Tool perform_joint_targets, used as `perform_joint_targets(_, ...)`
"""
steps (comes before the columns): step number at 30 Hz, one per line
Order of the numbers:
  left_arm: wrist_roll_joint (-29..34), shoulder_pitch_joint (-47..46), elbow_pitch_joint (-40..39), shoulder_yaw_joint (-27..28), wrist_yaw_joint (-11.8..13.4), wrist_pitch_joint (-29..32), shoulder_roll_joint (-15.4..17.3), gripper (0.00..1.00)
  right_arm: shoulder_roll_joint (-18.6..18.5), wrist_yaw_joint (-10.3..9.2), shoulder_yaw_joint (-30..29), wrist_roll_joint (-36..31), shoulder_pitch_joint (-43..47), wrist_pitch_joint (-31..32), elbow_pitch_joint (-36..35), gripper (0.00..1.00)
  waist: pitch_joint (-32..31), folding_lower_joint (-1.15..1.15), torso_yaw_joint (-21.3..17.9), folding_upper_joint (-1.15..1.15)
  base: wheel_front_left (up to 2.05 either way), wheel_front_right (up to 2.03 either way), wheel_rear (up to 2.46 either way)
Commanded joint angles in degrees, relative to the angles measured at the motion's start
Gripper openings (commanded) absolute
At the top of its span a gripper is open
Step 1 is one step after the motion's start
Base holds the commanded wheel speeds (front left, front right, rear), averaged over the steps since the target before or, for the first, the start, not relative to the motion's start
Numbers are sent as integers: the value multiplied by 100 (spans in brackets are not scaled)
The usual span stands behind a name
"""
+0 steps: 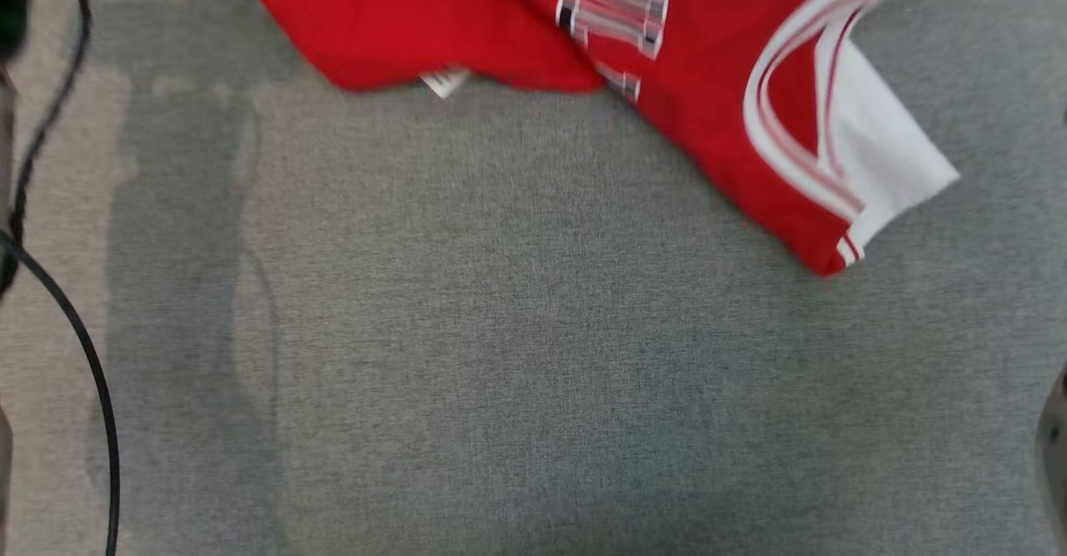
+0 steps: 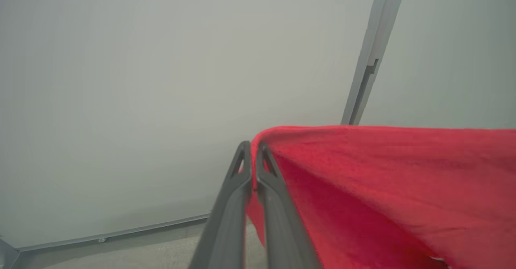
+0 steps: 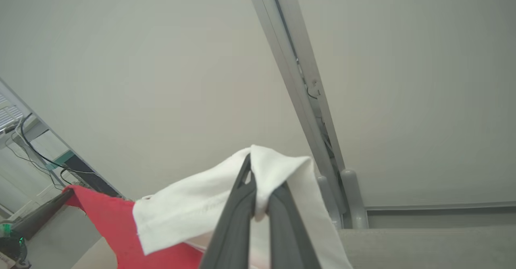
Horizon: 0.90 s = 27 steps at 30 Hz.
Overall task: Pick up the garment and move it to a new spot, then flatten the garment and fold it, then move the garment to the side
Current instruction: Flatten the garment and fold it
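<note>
Left tool [image 2: 252,146] and right tool [image 3: 260,180] pinch garment [image 1: 717,64], its top cropped.

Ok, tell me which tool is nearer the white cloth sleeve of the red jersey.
Right. The right tool is shut on the white cloth sleeve itself; the left tool pinches the red jersey at a plain red edge.

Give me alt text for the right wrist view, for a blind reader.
The right gripper is shut on a white fold of the red and white garment, held up before a pale wall with a grey post.
</note>
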Motion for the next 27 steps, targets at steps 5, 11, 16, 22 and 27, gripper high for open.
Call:
perform_joint_targets(5, 159, -1603, 1229, -50, -114, -350, -40, 0, -32, 15, 103, -297, -1924, -524, 1473, 0, 900, 0, -97, 0, 0, 0, 0)
perform_joint_targets(11, 101, -2960, 2103, 48, -124, -728, -221, 0, -106, 9, -64, -772, -3575, -1463, 2765, 0, 1063, 0, -53, 0, 0, 0, 0)
perform_joint_targets(16, 302, -3919, 2606, -83, -52, -939, -253, 0, -139, 8, -59, -1123, -4693, -2391, 3401, 0, 1088, 0, -72, 0, 0, 0, 0)
perform_joint_targets(22, 299, -4374, 3180, -137, -32, -924, -355, 0, -92, 8, 234, -1015, -5127, -2707, 4032, 0, 1075, 0, -44, 0, 0, 0, 0)
perform_joint_targets(27, 200, -4228, 3676, -182, -101, -608, -434, 0, -104, 8, 687, -979, -4986, -2537, 4569, 0, 1109, 0, -64, 0, 0, 0, 0)
